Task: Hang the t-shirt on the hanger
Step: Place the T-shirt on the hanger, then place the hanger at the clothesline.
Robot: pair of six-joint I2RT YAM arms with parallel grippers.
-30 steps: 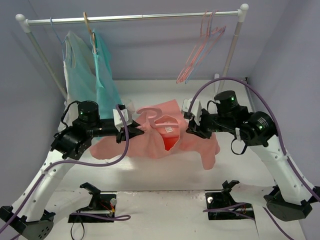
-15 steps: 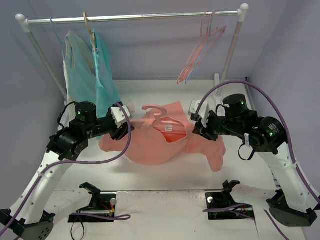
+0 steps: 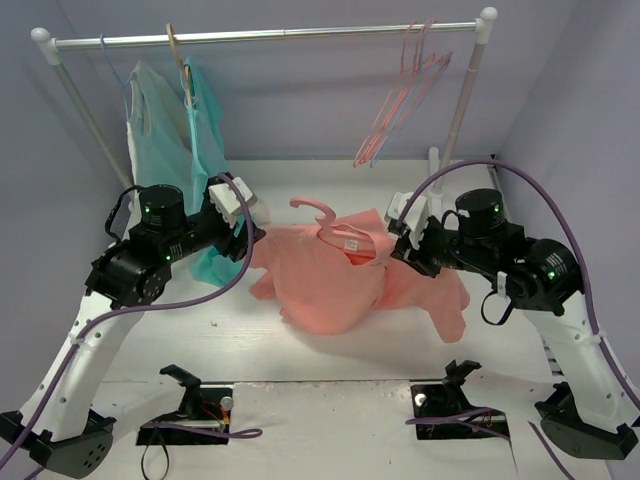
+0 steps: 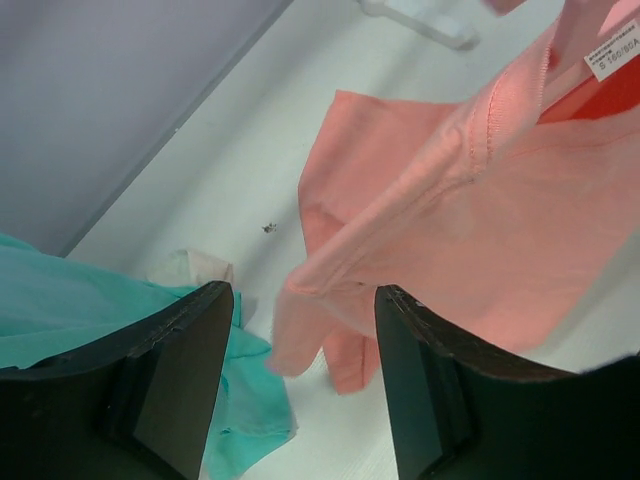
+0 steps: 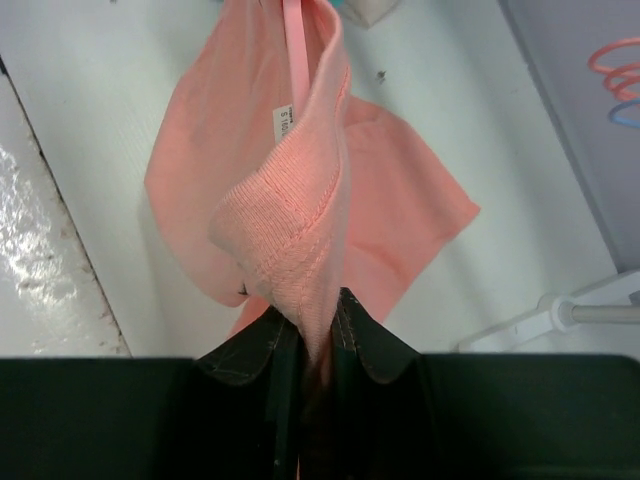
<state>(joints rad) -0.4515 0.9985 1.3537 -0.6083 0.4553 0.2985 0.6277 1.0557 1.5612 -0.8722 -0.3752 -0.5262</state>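
Jaws of the right gripper [image 5: 316, 312] are being pressed shut on the collar of the t-shirt [image 3: 330, 285], which is being held up over the table [image 3: 330, 355] between the arms. The left gripper [image 4: 300, 292] is being held wide open and empty, just beside the sleeve on its side. The hanger [image 3: 312, 208] is being carried inside the neck, hook poking out. Dressing is judged to be done: next, the t-shirt on its hanger is needing to be hung on the rail
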